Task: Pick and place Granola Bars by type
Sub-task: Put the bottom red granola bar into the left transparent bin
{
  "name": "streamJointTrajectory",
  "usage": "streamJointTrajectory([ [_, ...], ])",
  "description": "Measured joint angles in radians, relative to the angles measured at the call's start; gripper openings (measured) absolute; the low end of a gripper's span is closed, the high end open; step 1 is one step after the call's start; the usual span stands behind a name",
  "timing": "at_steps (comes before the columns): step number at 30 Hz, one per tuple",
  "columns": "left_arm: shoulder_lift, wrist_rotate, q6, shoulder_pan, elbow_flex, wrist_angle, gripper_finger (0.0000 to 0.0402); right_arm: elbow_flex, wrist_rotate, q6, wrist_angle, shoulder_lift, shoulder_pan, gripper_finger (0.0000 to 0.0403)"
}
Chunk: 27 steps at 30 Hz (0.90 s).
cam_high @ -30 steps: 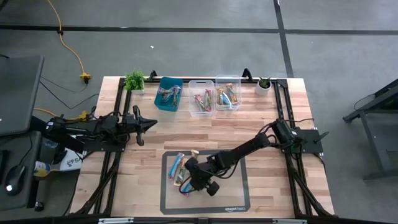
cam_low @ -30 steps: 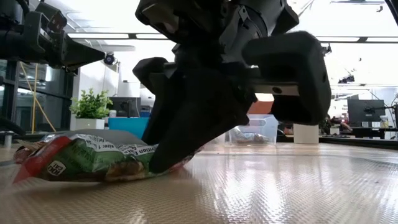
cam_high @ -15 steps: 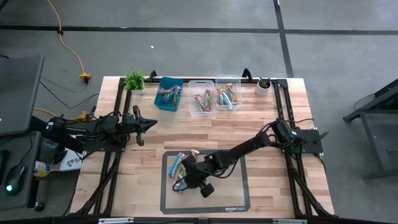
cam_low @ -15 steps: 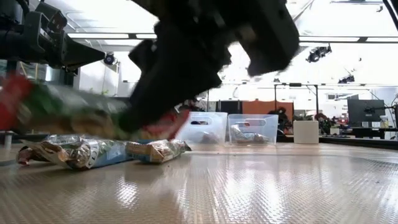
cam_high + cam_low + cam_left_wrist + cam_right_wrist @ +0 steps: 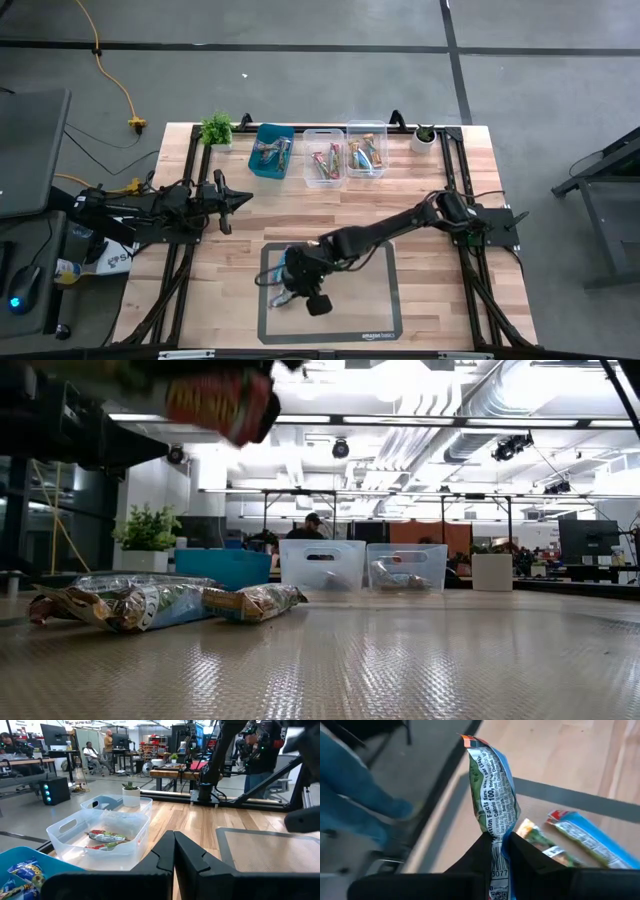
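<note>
My right gripper (image 5: 499, 839) hovers over the left part of the dark mat (image 5: 372, 300) and is shut on one granola bar (image 5: 492, 780), green and blue with a red-orange end. In the low view that red end (image 5: 215, 405) shows high above the mat. Three more bars (image 5: 120, 603) (image 5: 255, 600) lie flat on the mat. Other bars sit in the teal bin (image 5: 271, 152) and in the two clear bins (image 5: 324, 156) (image 5: 366, 150) at the far edge. My left gripper (image 5: 240, 198) waits shut above the table's left side. My right gripper pinches the bar between its two fingers (image 5: 482, 851) at one end of the wrapper (image 5: 496, 831). The bar runs along the fingers and sticks out past their tips. It is lifted clear of the mat, and its free red-orange end (image 5: 470, 741) touches nothing.
A small potted plant (image 5: 216, 128) stands at the far left corner and a white pot (image 5: 424, 137) at the far right. Black frame rails run along both table sides. A person's legs in blue (image 5: 355, 775) show beyond the table's near edge.
My right gripper has risen from the mat with the bar and shifted toward the table's left. The bar, which lay on the mat under the fingers, now stands lifted clear, well above the three bars that stayed where they lay.
</note>
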Motion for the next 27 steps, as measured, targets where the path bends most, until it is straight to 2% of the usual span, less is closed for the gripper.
streamJointTrajectory([
  [4,0.0,0.0,0.0,0.0,0.0,0.0,0.0,0.08,-0.073,0.08,-0.099,-0.001,-0.022,0.0037],
  [15,0.0,0.0,0.0,0.0,0.0,0.0,0.0,0.281,-0.065,0.204,-0.43,-0.002,-0.097,0.0036],
  [23,0.0,0.0,0.0,0.0,0.0,-0.001,0.0,0.487,0.045,0.218,-0.627,-0.003,-0.142,0.0036],
  [27,0.0,0.0,0.0,0.0,0.0,-0.001,0.0,0.439,0.099,0.241,-0.606,-0.075,-0.182,0.0033],
])
